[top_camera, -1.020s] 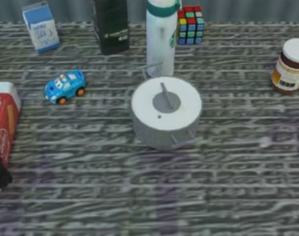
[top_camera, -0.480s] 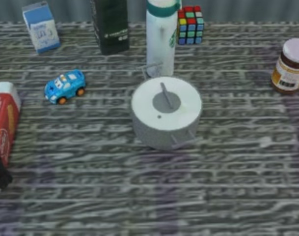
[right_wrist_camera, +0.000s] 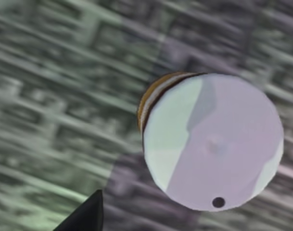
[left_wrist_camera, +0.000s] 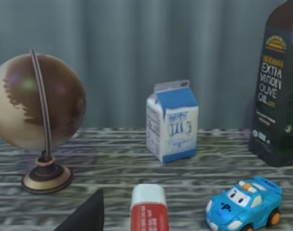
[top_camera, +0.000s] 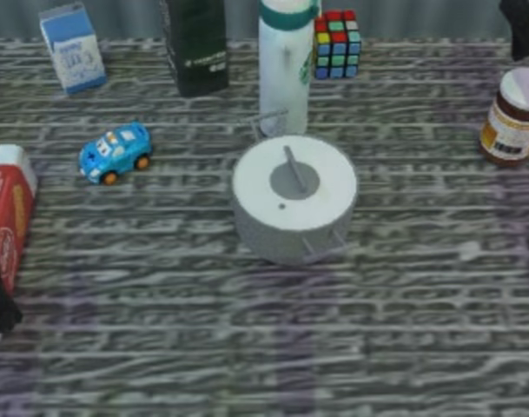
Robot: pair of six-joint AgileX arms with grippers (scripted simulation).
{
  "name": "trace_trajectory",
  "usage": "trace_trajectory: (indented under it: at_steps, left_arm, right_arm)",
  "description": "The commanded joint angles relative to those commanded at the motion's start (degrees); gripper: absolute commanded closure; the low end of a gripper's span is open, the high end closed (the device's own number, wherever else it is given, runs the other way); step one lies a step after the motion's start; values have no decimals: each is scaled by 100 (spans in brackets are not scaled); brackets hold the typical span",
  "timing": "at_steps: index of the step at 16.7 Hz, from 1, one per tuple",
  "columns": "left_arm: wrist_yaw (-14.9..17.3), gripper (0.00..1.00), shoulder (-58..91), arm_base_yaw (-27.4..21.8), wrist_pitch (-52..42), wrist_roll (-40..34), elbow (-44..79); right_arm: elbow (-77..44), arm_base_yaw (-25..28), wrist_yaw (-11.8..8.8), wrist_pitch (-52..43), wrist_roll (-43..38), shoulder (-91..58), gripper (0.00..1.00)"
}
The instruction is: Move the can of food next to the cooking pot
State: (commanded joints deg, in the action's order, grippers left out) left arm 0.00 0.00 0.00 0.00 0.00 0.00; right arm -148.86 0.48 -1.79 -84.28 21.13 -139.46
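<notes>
the can of food [top_camera: 514, 117] stands at the table's right edge, well apart from the cooking pot [top_camera: 294, 197]. my right gripper [top_camera: 526, 24] hovers above it; its opening i cannot tell. rigid, smooth, probably light: i'd clamp its sides.

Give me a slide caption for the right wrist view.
Right wrist camera looks straight down on the white top of the can of food, upright on the grey patterned table, untouched.

Table [top_camera: 420, 347]: pot [top_camera: 294, 198], can [top_camera: 514, 116], bottle [top_camera: 284, 65], toy car [top_camera: 115, 152], carton [top_camera: 72, 48].
</notes>
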Motion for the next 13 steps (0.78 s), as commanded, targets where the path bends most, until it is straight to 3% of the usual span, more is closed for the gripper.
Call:
trace_trajectory:
  at_steps: [6,13]
  left_arm:
    - [0,0,0,0,0,0,0]
    - [0,0,0,0,0,0,0]
  right_arm:
    - [-1649,-3,-2,-903,249,-1645,0]
    - [-1744,-5,0,-947,259,-1771,0]
